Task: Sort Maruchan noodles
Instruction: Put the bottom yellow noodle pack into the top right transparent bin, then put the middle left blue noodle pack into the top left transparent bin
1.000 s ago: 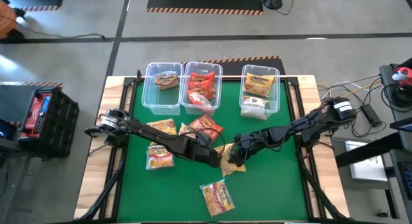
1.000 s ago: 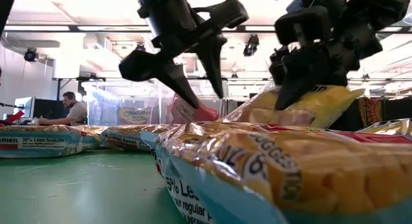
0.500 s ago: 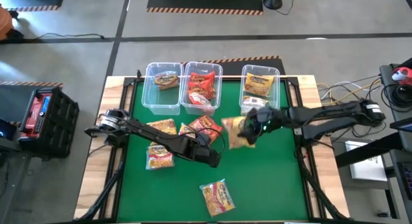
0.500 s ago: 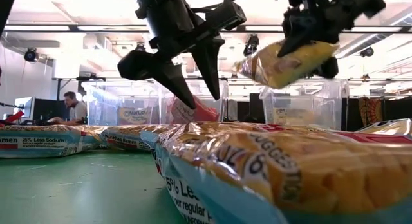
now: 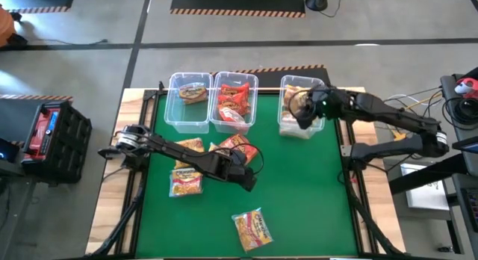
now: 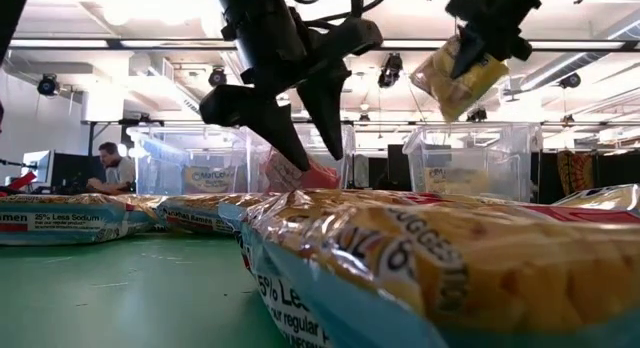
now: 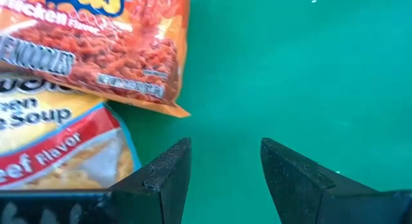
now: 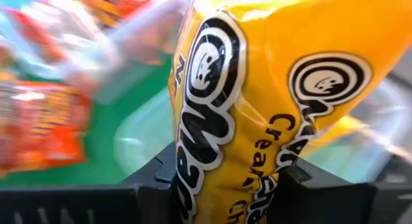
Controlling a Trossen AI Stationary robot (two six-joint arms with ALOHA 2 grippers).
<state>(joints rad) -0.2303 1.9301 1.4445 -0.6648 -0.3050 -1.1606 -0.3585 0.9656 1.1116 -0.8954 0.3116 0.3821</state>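
Yellow packet [image 8: 257, 89] bearing black-and-white spiral logos; orange packet [image 7: 122, 44] with white lettering; green worktop [image 5: 299, 193]; dark fingers [image 7: 170, 172].

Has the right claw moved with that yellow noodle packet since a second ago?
Yes. The right claw carried the yellow packet from mid-table up and away, over the right-hand clear bin.
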